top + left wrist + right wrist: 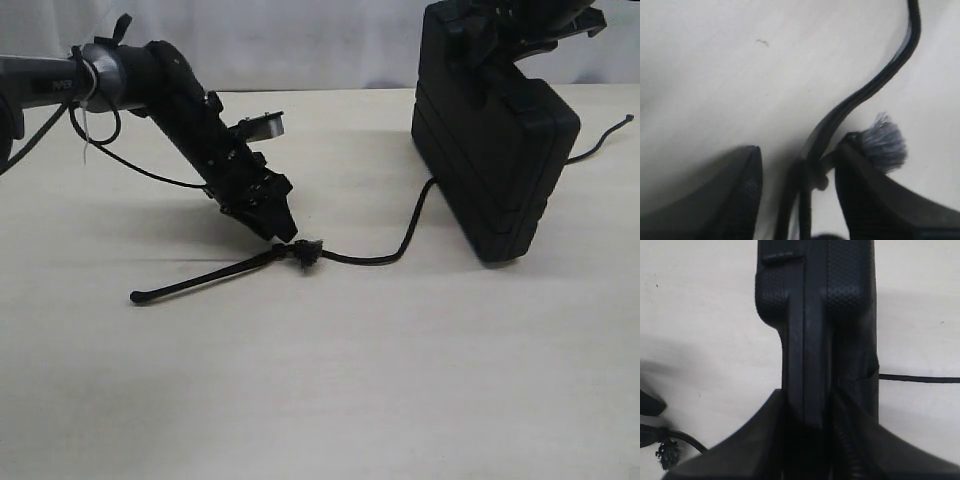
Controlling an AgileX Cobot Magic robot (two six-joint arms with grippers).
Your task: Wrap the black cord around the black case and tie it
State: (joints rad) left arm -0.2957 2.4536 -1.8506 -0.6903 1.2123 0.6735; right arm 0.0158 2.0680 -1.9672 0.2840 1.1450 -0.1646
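Black cord (pixel 305 254): one; black case (pixel 500 150): one.

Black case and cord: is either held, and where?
Right gripper clamps the textured black plastic case by its upper edge. Left gripper, open, straddles the braided black cord near its knot.

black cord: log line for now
left end effector: open astride thin black braided cord | right end effector: clamped on black textured case

Black left hand (pixel 283 232), grey tube (pixel 45 80), thin black cable (pixel 135 168), white zip-tie (pixel 87 118).
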